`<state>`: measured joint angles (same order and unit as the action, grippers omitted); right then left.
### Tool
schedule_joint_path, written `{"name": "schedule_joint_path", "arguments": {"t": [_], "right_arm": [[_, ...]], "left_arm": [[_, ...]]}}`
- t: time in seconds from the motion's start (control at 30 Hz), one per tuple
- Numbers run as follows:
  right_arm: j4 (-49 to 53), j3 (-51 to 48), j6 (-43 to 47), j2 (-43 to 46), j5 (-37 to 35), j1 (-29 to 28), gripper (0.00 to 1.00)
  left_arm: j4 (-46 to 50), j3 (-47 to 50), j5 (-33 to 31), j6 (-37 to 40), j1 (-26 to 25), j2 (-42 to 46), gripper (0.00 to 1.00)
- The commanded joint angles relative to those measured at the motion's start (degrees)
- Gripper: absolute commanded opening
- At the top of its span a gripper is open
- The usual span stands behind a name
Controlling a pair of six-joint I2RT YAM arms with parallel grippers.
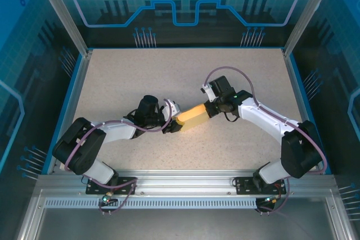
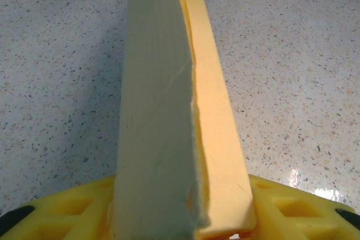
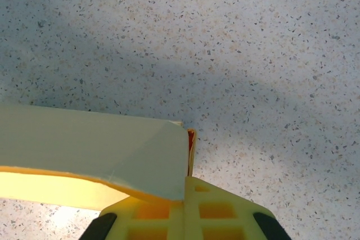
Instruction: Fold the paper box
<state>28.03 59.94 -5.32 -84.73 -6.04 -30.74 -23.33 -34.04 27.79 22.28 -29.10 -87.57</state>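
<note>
Speckled table (image 1: pixel 140 77), mid-area: paper box (image 1: pixel 191 117) spans btwn my grippers, long axis running from L gripper (image 1: pixel 170 127) up-right to R gripper (image 1: pixel 209 109), which is clamped on its right end; L jaws flank the other end, can't tell if pinching.

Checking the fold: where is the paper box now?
Top view: the paper box is near the middle of the table, bridging the left gripper and the right gripper, which pinches its right end.
</note>
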Motion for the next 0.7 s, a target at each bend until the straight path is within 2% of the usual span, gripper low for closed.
{"name": "schedule_joint_path", "arguments": {"t": [0.0,0.2,0.4,0.67], "right_arm": [[4.26,0.17,-2.41,0.85,-0.40,-0.80,0.04],[5.61,0.86,-4.42,2.02,-1.28,-1.07,0.04],[6.42,1.40,-6.34,2.07,-2.21,-2.06,0.04],[6.43,1.48,-7.25,1.90,-2.60,-2.48,0.04]], "left_arm": [[-0.12,-0.12,-0.05,-0.79,-0.33,2.02,0.59],[-1.21,1.20,-0.45,-4.28,-0.34,4.70,0.69],[0.26,2.67,-2.33,-11.87,-0.46,11.10,0.70],[19.00,-0.19,-20.47,-20.45,-7.07,21.59,0.62]]}}
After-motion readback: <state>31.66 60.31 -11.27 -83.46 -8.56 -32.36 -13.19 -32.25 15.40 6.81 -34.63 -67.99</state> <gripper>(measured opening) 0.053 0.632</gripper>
